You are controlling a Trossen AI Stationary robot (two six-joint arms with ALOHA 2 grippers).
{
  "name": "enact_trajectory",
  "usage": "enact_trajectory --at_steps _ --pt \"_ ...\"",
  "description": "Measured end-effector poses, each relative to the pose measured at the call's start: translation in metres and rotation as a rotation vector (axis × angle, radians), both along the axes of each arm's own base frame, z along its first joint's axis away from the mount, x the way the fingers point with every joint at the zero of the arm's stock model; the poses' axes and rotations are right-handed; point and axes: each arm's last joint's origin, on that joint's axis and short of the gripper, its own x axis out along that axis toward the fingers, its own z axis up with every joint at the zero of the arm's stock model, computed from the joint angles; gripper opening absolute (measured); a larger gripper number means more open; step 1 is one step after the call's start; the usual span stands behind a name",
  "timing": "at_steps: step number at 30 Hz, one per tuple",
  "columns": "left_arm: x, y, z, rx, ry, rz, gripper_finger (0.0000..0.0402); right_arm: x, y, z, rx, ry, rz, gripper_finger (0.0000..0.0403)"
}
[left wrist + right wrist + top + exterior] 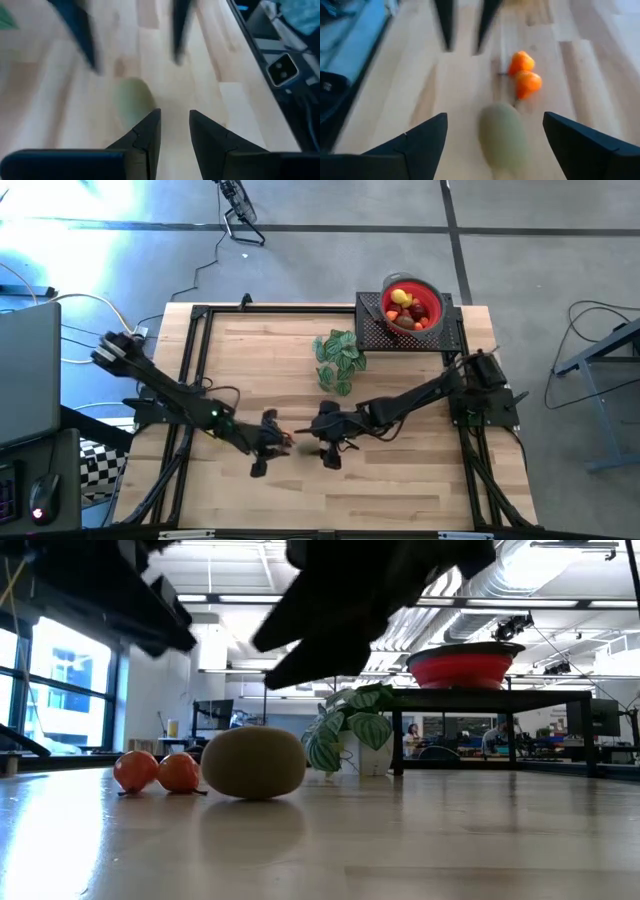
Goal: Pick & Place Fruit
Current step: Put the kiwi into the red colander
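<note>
The pale wooden table (400,490) has a black metal frame along its edges; its near half lies bare and open around both arms, the left one reaching in from the left edge, the right one from the right edge; the two meet near the middle of the table.

The right gripper (492,137) hangs over an oval brown-green toy fruit (504,134) with its fingers spread wide, one on each side and apart from it, gripping nothing; the fruit lies on the table; just beside it lie two small orange toy fruits (524,74), touching each other.

The left gripper (175,132) faces the right one across these pieces; its fingers stand a little apart with only a narrow gap, and nothing shows between them; the brown-green fruit lies just off one finger.

Farther back, a green leafy plant sprig (340,358) stands between the arms and a black mesh stand (375,330) at the far right of the table; a round red bowl with grey rim (428,298) sits on the stand, holding yellow, red and orange toy fruits (404,304).

Beyond the table lie grey floor and cables; the low view shows windows and ceiling ducts.
</note>
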Motion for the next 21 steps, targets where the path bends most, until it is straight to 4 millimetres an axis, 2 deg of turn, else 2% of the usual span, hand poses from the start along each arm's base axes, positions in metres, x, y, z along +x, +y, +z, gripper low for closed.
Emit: enact_trajectory --at_steps 4,11,21 --pt "-0.016 0.010 0.024 0.033 -0.050 0.021 0.0099 0.007 0.002 -0.013 0.018 -0.017 0.017 0.0312" --pt "-0.038 0.025 0.050 0.042 -0.110 0.072 0.0099 0.015 0.003 -0.033 0.017 -0.019 0.012 0.0310" --pt "-0.053 0.035 0.066 0.086 -0.176 0.106 0.0099 0.022 -0.001 -0.062 0.045 0.024 0.031 0.0310"
